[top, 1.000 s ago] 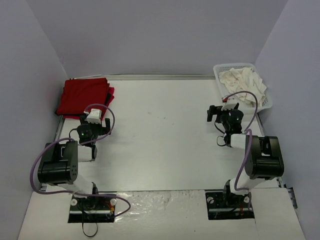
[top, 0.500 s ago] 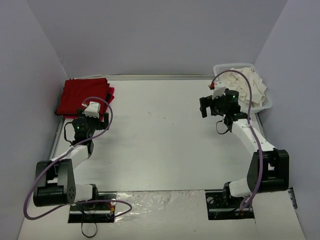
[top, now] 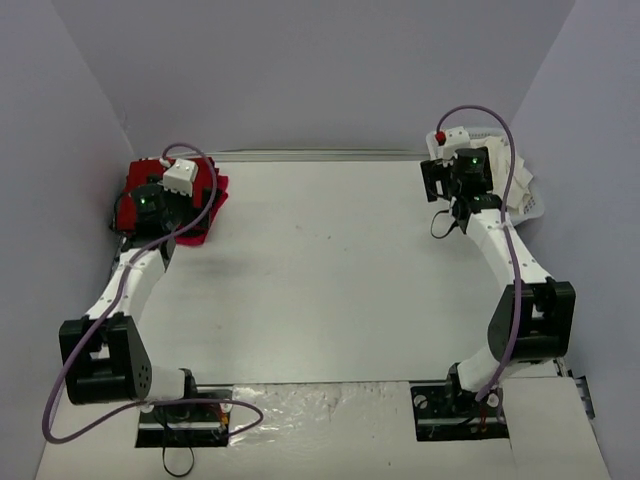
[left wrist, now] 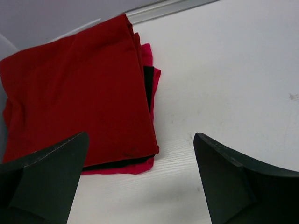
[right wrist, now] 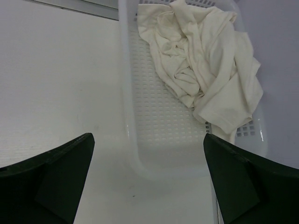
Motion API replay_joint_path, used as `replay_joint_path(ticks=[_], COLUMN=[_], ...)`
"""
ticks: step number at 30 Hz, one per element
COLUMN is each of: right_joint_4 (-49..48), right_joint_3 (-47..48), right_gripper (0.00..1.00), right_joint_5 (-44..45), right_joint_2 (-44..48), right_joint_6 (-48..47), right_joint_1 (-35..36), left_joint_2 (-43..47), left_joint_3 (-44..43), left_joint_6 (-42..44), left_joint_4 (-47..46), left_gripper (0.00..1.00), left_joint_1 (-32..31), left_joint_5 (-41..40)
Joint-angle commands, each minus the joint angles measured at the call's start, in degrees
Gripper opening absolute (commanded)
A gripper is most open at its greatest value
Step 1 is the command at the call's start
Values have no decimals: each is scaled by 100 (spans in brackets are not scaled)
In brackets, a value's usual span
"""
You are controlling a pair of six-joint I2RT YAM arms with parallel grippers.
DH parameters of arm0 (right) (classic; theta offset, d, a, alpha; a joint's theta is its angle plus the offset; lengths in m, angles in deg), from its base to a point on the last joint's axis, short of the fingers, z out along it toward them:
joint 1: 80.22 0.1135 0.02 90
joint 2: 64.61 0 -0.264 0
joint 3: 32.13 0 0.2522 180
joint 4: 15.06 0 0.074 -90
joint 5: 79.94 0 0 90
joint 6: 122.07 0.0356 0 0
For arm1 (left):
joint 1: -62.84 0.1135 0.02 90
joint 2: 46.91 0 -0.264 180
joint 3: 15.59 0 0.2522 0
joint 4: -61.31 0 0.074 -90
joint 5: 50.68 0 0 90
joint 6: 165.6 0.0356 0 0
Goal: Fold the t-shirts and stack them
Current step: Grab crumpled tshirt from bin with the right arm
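Note:
Several bright red t-shirts lie folded in a flat stack (left wrist: 79, 93) at the table's far left; in the top view the stack (top: 212, 188) is partly hidden under my left arm. My left gripper (left wrist: 141, 135) is open and empty, hovering over the stack's near right corner; the top view also shows it (top: 148, 205). The cream-white t-shirt (right wrist: 201, 60) lies crumpled in the far half of the basket, also visible from above (top: 522, 172). My right gripper (right wrist: 148, 136) is open and empty above the basket's near end, seen in the top view too (top: 462, 180).
The white plastic mesh basket (right wrist: 125, 98) stands at the far right corner against the wall, also in the top view (top: 536, 207). Grey walls close in the table on the left, back and right. A metal strip (left wrist: 163, 8) runs along the far edge.
Both arms have stretched out from near their bases towards the far side. The left gripper has moved over the red stack, the right one to the basket. Both stayed open.

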Motion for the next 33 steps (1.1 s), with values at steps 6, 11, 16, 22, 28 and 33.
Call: replay_joint_path(ticks=[6,11,16,22,28,33], right_joint_4=[-928,-1430,-1264,-1245,-850,-551], right_joint_3=[699,1050,1761,2342,3195,3714], right_gripper=[100,100,100,100,100,29], right_joint_5=[1868,2344,2257,2309,2090,1958], right_joint_2=[-1081,-1897,-2794,-3534,-4386,-4738], right_joint_6=[-388,-652,-451,-459,-327,-222], right_joint_1=[-102,-278,-866,-1157,-1395,-1456], left_joint_2=[-1182,-1270,-1489,-1709,-1832,-1929], left_joint_3=[-1323,-1218,-1437,-1569,-1552,-1569], left_joint_6=[-29,77,59,-72,-117,-38], left_joint_4=[1886,1481,1437,1411,1419,1498], left_gripper=[94,94,94,94,94,94], left_joint_1=[-30,-91,-109,-135,-205,-214], left_joint_5=[-453,-198,-303,-251,-233,-277])
